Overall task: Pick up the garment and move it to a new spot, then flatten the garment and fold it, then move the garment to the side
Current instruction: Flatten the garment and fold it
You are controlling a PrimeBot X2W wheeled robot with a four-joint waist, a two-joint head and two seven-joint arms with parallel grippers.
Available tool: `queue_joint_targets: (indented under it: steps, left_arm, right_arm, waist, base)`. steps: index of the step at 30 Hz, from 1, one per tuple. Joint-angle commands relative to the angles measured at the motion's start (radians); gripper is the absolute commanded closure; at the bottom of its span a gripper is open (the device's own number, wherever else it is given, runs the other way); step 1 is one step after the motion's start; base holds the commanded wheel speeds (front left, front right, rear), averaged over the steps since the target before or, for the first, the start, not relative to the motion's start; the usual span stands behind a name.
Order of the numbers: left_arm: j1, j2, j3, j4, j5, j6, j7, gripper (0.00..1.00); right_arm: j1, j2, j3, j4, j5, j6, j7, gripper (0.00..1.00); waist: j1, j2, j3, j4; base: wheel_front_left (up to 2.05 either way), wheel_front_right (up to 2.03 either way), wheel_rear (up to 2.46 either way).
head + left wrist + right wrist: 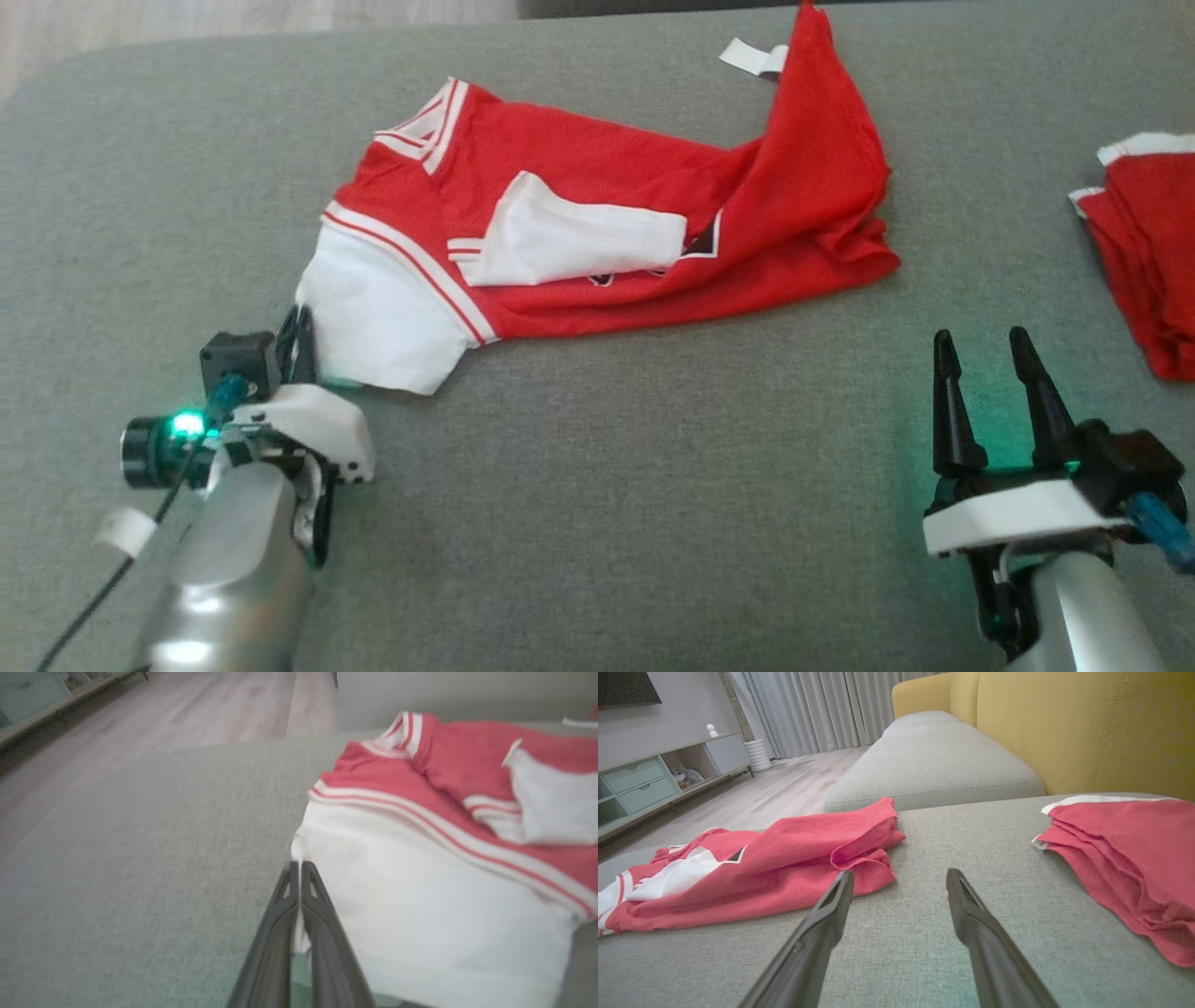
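The garment point(607, 187) is a red jersey with white sleeves and striped trim, lying crumpled across the middle of the grey cushion. Its white sleeve point(444, 896) points toward my left arm. My left gripper point(301, 327) sits at that sleeve's outer edge. In the left wrist view its fingers point(299, 865) are pressed together, with a sliver of white cloth pinched between them. My right gripper point(985, 350) hovers open over bare cushion, short of the garment's red hem point(859, 858), and holds nothing.
A second pile of folded red cloth point(1148, 252) lies at the cushion's right edge, also in the right wrist view point(1125, 858). The grey cushion point(653, 467) spreads wide in front. A yellow sofa back point(1087, 728), wooden floor and a low cabinet point(640, 784) lie beyond.
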Motion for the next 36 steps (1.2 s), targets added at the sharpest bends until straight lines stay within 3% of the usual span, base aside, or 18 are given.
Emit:
queue_joint_targets:
  steps: [1,6,11,20,21,22,27,29,36]
  left_arm:
    - [-0.016,0.021,0.032,-0.034,-0.008,0.000,-0.032,1.00]
    - [0.002,-0.020,0.033,-0.163,-0.014,-0.009,-0.131,1.00]
    - [0.049,-0.037,0.019,-0.298,0.001,-0.009,-0.140,1.00]
    - [0.102,-0.043,-0.020,-0.422,0.007,-0.033,-0.138,1.00]
    - [0.104,-0.042,-0.021,-0.425,0.007,-0.032,-0.136,1.00]
    - [0.107,-0.041,-0.023,-0.428,0.007,-0.031,-0.134,1.00]
    - [0.132,-0.033,-0.026,-0.432,0.005,-0.023,-0.132,1.00]
    - [0.141,-0.035,-0.027,-0.434,0.001,-0.022,-0.133,1.00]
    - [0.181,-0.033,-0.030,-0.416,-0.005,-0.013,-0.136,1.00]
  right_arm:
    - [-0.038,-0.004,0.017,-0.011,-0.006,-0.001,-0.006,0.00]
    - [-0.145,-0.004,-0.024,0.177,0.005,-0.001,0.052,0.00]
    - [-0.252,-0.004,-0.059,0.359,0.089,-0.001,0.114,0.00]
    - [-0.427,-0.004,-0.100,0.618,0.087,-0.001,0.118,0.00]
    - [-0.440,-0.004,-0.097,0.639,0.083,-0.001,0.112,0.34]
    - [-0.450,-0.004,-0.092,0.656,0.077,-0.001,0.099,1.00]
    - [-0.474,-0.004,-0.099,0.707,0.045,-0.001,0.036,1.00]
    - [-0.477,-0.004,-0.105,0.715,0.103,-0.001,0.028,1.00]
    - [-0.429,-0.054,-0.114,0.636,0.134,-0.001,0.026,1.00]
  waist:
    - [-0.0001,0.0000,-0.012,0.014]
    - [-0.0001,0.0000,-0.041,0.068]
    - [-0.0001,0.0000,-0.047,0.112]
    - [-0.0001,0.0000,-0.032,0.147]
    - [-0.0001,0.0000,-0.032,0.147]
    - [-0.0001,0.0000,-0.034,0.146]
    - [-0.0001,0.0000,-0.062,0.122]
    - [-0.0001,0.0000,-0.079,0.110]
    - [-0.0001,0.0000,-0.157,0.055]
  base:
    - [0.00,0.00,0.00]
    - [0.00,0.00,0.00]
    - [0.00,0.00,0.00]
    - [0.00,0.00,0.00]
    - [0.00,0.00,0.00]
    - [0.00,0.00,0.00]
    - [0.00,0.00,0.00]
    - [0.00,0.00,0.00]
    - [0.00,0.00,0.00]
